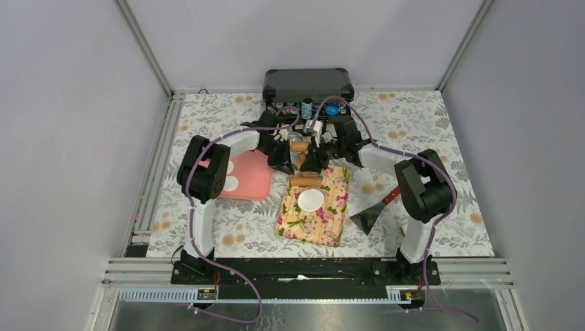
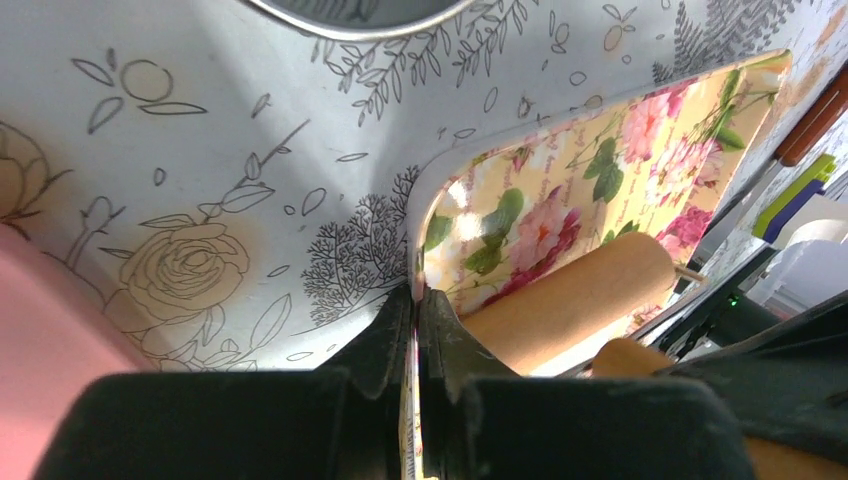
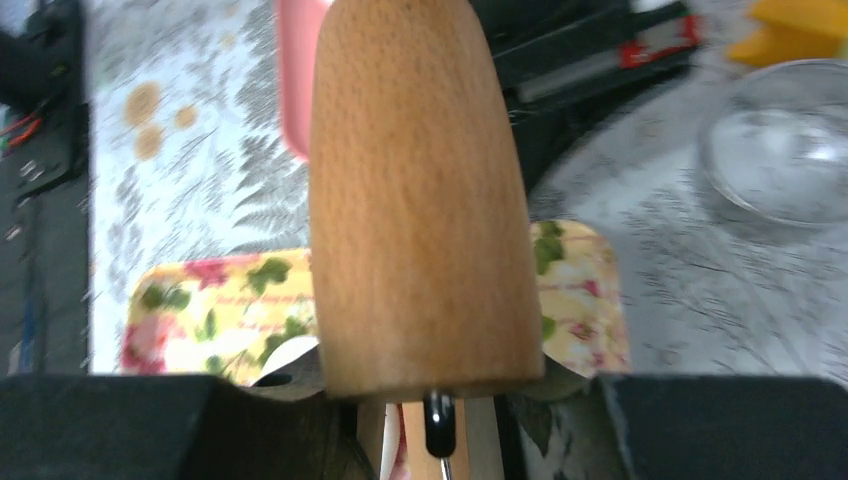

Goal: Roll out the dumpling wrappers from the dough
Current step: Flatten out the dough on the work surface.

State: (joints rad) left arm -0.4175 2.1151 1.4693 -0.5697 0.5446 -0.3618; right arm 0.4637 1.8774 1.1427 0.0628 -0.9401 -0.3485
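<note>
1. The table cover (image 1: 428,131) is a smooth printed sheet of leaf and flower line-work. Because it looks slick, the board could slide on it if pushed sideways.
2. The floral board (image 1: 324,224) is a thin, glossy rectangle with rounded corners. It is pinched near its far-left corner by the left gripper (image 2: 417,305), whose jaws are shut tight on the edge. If that pinch slipped or lifted, the board could be tilted and its disc shifted.
3. The pink tray (image 1: 252,172), smooth and matte, lies just left of the board. Rolled wrappers (image 1: 231,183) are seen on it as flat white rounds.
4. The rolling pin (image 3: 420,200), a pale, fine-grained wooden cylinder, is clasped by the right gripper (image 3: 440,400), with the jaws partly closed around it, over the board's far end. Uneven pressure could tear or crease the disc.
5. One dumpling wrapper (image 1: 310,200), thin, soft and round, lies flat at the board's middle. It could be caught on the pin and dragged off. No thicker, unrolled lump can be made out.
</note>
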